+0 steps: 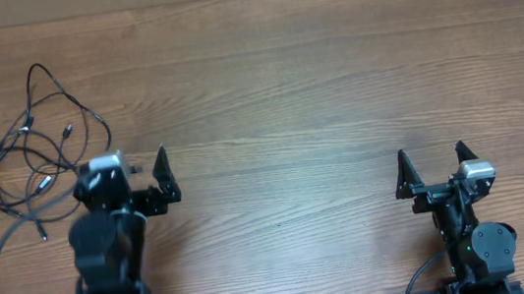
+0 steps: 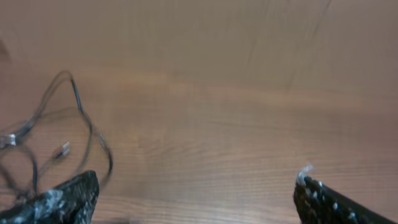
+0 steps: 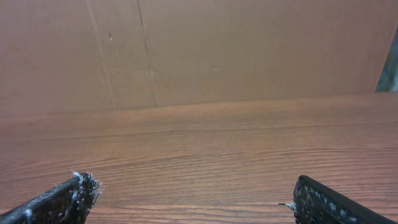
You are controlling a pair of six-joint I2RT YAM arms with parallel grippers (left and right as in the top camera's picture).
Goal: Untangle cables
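We have untangled nothing yet: the cables (image 1: 30, 124) lie in one knotted heap just beside our left gripper (image 1: 126, 164), spread wide and empty; right gripper (image 1: 431, 155), well apart from it, likewise.

No readable text, labels, brands or numbers anywhere in any view.

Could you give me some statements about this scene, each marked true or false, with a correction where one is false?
1. The cables lie tangled close to the left gripper. True.
2. The right gripper holds a cable. False: it is open and empty, far from them.
3. Both grippers are open. True.
4. The cables lie in the middle of the table. False: they lie at its left side.
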